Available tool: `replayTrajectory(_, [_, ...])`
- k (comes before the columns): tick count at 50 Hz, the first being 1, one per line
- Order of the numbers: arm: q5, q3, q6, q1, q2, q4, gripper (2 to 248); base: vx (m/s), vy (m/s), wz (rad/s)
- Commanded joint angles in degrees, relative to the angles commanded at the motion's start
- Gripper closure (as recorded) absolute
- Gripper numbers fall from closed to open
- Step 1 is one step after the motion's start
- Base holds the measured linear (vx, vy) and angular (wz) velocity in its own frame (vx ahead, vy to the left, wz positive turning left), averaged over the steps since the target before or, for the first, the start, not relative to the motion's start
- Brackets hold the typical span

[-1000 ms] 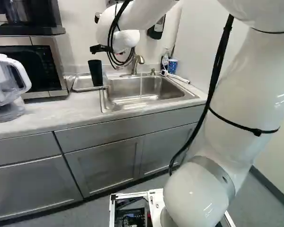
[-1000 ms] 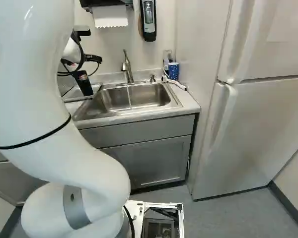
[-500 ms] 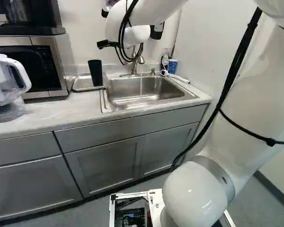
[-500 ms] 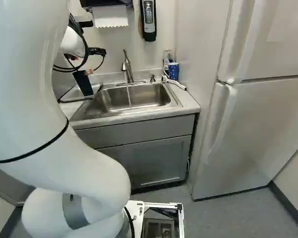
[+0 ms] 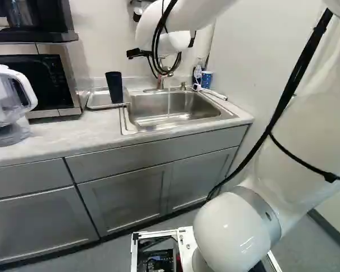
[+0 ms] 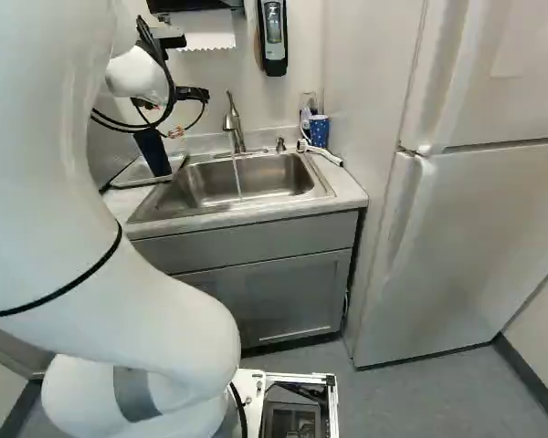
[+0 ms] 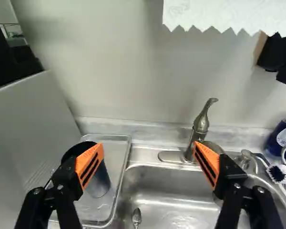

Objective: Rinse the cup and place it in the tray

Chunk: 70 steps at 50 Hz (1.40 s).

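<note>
Apparently, the placing step is at its end: the black cup (image 5: 114, 86) stands upright in the metal tray (image 5: 94, 101), beside the sink (image 6: 210, 187). The gripper (image 7: 148, 144) is spread wide, its two orange-padded fingers well apart, with nothing held between them. In the wrist view, one finger partly covers the cup; the other overlaps the base of the faucet (image 6: 233, 119). A thin stream of water (image 6: 237, 175) runs from the faucet into the sink.

Whether the cup is fully rinsed cannot be told, but its place in the tray suggests so. The next move probably calls for shutting off the water, keeping the open fingers clear of the cup so it does not tip.
</note>
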Motion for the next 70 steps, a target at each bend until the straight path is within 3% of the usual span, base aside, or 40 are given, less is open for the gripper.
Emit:
replayTrajectory(37, [0.0, -7.03, 0.0, -3.08, -3.42, 0.0, 3, 0.0, 0.0, 0.0])
replayTrajectory(70, [0.0, -13.78, 0.0, -5.6, -9.02, 0.0, 3, 0.0, 0.0, 0.0])
